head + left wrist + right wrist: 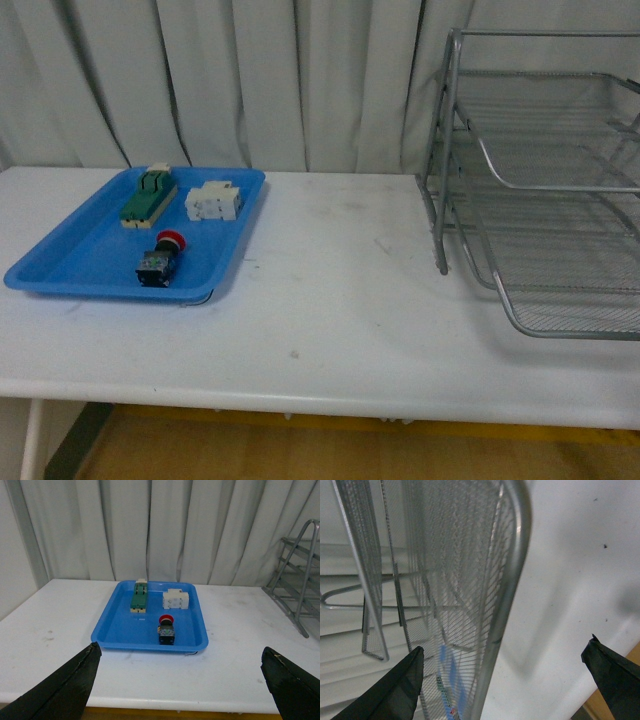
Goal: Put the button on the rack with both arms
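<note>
Button: the button (162,258) lies in the blue tray (85,240) near its front rim, red cap towards the far side, untouched.
Neighbours: a green-and-cream block (150,195) and a white terminal block (213,202) sit further back, apart from the button.
Rack: the rack (441,200) stands on the bench (330,300) well to the right of the tray, tiers bare.
Left tool: the left tool (180,651) faces the tray, spread wide and empty.
Right tool: the right tool (506,645) is close to the rack's mesh, also spread wide with nothing between its fingers.
Handling: probably light, rigid plastic; the round cap looks smooth and likely to slip or roll.
Hold: best taken across the flat sides of the boxy dark body, not the cap.
</note>
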You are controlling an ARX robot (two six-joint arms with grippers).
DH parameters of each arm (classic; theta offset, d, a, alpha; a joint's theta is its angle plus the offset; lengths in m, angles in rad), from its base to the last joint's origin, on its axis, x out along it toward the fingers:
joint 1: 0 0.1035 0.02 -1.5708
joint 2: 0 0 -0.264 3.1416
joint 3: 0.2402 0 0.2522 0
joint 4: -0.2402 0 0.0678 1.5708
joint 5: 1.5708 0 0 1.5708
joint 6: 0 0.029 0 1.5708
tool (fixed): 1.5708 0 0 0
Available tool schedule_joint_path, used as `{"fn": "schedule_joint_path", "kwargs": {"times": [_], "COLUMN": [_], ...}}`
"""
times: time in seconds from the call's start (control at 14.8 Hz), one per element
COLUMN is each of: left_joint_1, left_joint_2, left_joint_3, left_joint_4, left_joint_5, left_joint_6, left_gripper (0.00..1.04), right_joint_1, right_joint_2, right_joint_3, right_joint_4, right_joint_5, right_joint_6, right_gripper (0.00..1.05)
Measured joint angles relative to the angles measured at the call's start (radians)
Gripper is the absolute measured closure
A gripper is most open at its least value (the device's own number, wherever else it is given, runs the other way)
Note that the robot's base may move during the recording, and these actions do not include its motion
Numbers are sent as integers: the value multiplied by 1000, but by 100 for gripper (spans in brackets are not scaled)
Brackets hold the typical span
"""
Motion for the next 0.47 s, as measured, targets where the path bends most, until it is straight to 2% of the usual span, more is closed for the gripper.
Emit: {"fn": "schedule_joint_path", "kwargs": {"times": [0.27,0.47], "left_joint_1": [0,0], "left_joint_2": [0,0], "left_joint_3": [0,0], "left_joint_4": [0,0], "left_joint_5": [0,0], "left_joint_6": [0,0], "left_gripper": [7,7], "right_joint_1": [-29,-34], "right_joint_2": [-200,-467], "right_joint_3": [-163,-294], "right_joint_4": [-2,-2], "right_joint_5": [-11,-60], "right_joint_6": [32,66], "right_gripper": [6,6]}}
